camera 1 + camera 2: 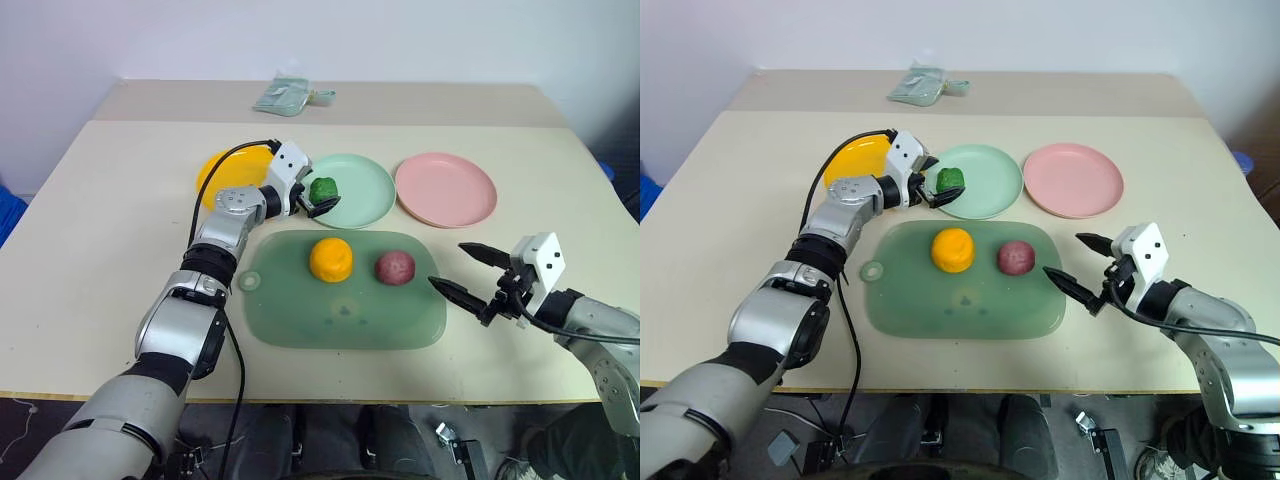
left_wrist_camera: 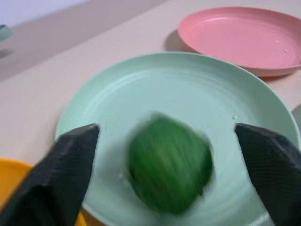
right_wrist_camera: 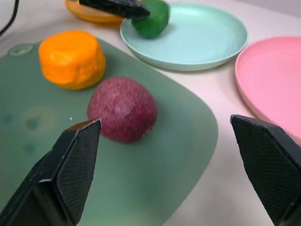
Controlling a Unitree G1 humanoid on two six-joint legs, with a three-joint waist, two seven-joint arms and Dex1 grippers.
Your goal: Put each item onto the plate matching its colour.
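From the head cameras, the left gripper [image 1: 322, 198] reaches over the near-left edge of the mint green plate [image 1: 365, 195], with the bumpy green toy food [image 1: 323, 189] between its jaws; the jaws look spread rather than pinching, though contact cannot be told from here. The orange toy food [image 1: 330, 258] and the maroon toy food [image 1: 394, 267] sit side by side on the translucent green mat [image 1: 340, 310] on the counter [image 1: 110, 200], with the yellow-orange plate [image 1: 215, 170] partly behind the left arm and the pink plate [image 1: 447, 189] bare. The right gripper [image 1: 465, 273] hovers just off the mat's right edge, jaws wide and holding nothing. All three toys look light, rounded and probably smooth enough to roll, so each is best taken across its widest middle. In the left wrist view the green toy [image 2: 169, 172] is blurred over the mint plate [image 2: 188, 94], with a clear gap to each finger [image 2: 61, 174], so the jaws stand wide and appear to have let it go. In the right wrist view the maroon toy [image 3: 123, 109] lies near the wide-open fingers [image 3: 75, 165], untouched, and the orange one [image 3: 72, 58] sits just beyond it.
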